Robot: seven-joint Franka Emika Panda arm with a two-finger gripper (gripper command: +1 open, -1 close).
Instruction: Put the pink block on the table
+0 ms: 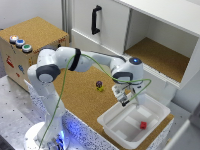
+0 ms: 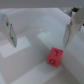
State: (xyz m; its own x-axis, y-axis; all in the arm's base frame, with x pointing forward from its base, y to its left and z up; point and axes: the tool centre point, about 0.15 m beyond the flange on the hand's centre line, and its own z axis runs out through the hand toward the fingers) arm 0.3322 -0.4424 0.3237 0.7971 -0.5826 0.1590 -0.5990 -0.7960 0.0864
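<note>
We see 1 white robot arm reaching from its base at the exterior view's left across a cork-brown table [image 1: 82, 97] toward a white plastic tub [image 1: 112, 126] standing at the table's near corner. The pink block [image 1: 143, 125] lies on the floor of the tub, toward the side on the exterior view's right, not yet on the table. The gripper [image 1: 123, 101] hangs above the tub's far rim, well short of the block.

In the wrist view the block [image 2: 54, 56] sits on the white tub floor below the 2 fingers [image 2: 10, 31], which stand wide apart with nothing between them. The block is closer to 1 finger than the other, not centred.

We judge the step in hand to be the approach for the pick. The next move calls for shifting over the block so it falls midway between the fingers, lowering inside the tub walls, then closing.

A small yellow-and-purple object [image 1: 99, 86] rests on the table beyond the tub.
</note>
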